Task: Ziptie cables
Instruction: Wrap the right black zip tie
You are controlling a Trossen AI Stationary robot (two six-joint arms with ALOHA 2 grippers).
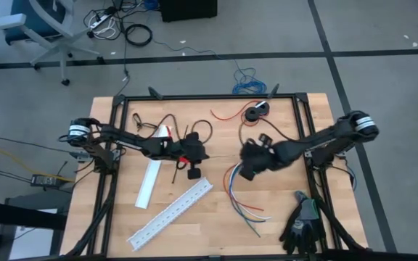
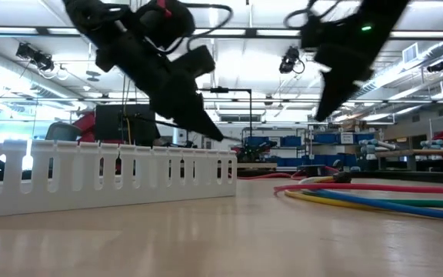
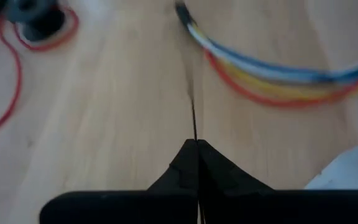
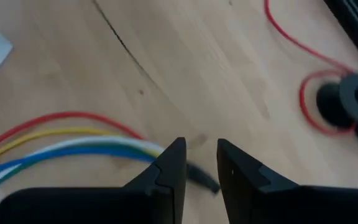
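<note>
The wooden table carries a long white slotted duct lying on a slant at the near left, a plain white strip beside it, a pair of gloves at the near right corner, and a small black spool wound with thin red wire at the far side.

The cables lie loose on the near right of the table, fanned out and untied, so the tying is not yet done; nothing is wrapped around them. Their long axis runs roughly from far to near, curving: the black-sleeved joined end points toward the middle of the table, under the right gripper, and the free ends splay toward the near edge.

The right gripper hovers well above that sleeved end with its fingers narrowly parted and nothing between them.

The left gripper sits mid-table, raised above the wood, its fingers pinched tight on a thin black strip, likely the tie, which points toward the cables. Threading it round the bundle and cinching remain.
</note>
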